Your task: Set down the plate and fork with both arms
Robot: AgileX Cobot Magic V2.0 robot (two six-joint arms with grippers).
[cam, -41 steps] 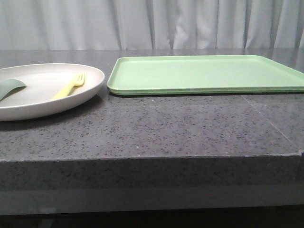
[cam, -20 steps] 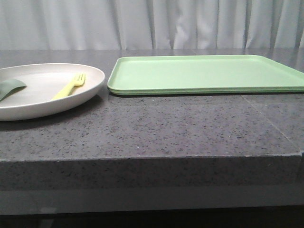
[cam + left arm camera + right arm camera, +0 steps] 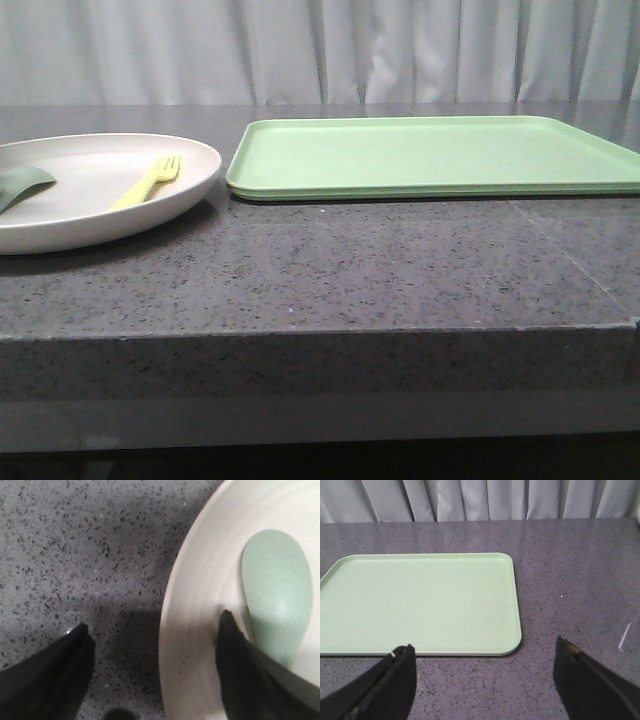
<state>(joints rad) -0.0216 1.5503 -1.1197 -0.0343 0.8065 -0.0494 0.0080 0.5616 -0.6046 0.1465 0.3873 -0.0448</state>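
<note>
The cream plate lies on the counter at the left of the front view, with the pale-yellow fork resting inside it, tines away from me. In the left wrist view my left gripper is open and straddles the plate's rim: one finger is over the counter, the other over the plate's inside. My right gripper is open over bare counter, just short of the green tray's near edge. Neither arm shows in the front view.
A pale green spoon-like utensil also lies in the plate, close to my left gripper's inner finger. The flat light-green tray sits right of the plate. A grey curtain hangs behind the speckled counter.
</note>
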